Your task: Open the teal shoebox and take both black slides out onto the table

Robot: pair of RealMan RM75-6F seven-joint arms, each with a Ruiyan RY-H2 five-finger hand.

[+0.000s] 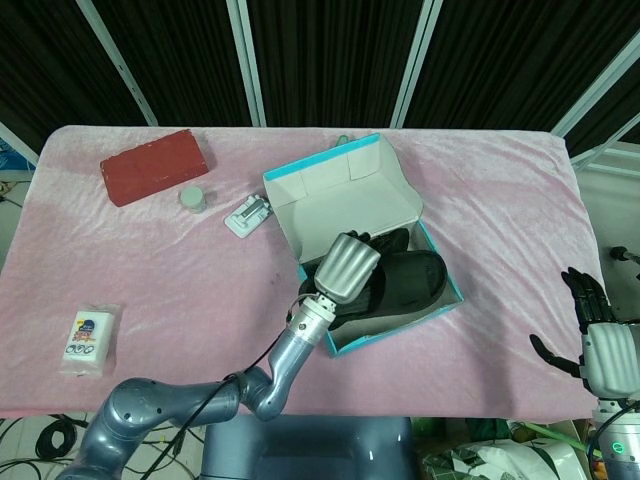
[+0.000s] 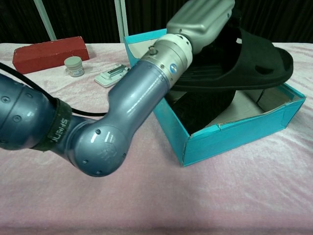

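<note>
left hand (image 2: 203,17): clamped on one black slide (image 2: 244,61), holding it above the teal shoebox (image 2: 234,129). Chest view shows the sole clear of the rim, so w/ that height it prob won't snag the box wall when we carry it sideways.

second slide (image 2: 200,110): we think the dark shape down inside the box is it, partly hidden under the lifted one, can't say how it lies.

box: lid (image 1: 340,190) flipped open toward the far side, so the top's free for reaching in. Box sits skewed, mid bench (image 1: 180,280).

right hand (image 1: 600,345): off the near right edge of the bench, fingers apart, holding nothing. Just parked out of the way imo.

other stuff: red brick (image 1: 155,165), small jar (image 1: 193,198) and white gadget (image 1: 249,215) far left, white packet (image 1: 88,340) near left. All but the gadget well apart from the box.

progress: box open, slide 1 up, not yet on the bench. Bare pink cloth left of the box looks like the easy drop spot.

risk: slide hangs long past the hand, could tip or slip.
</note>
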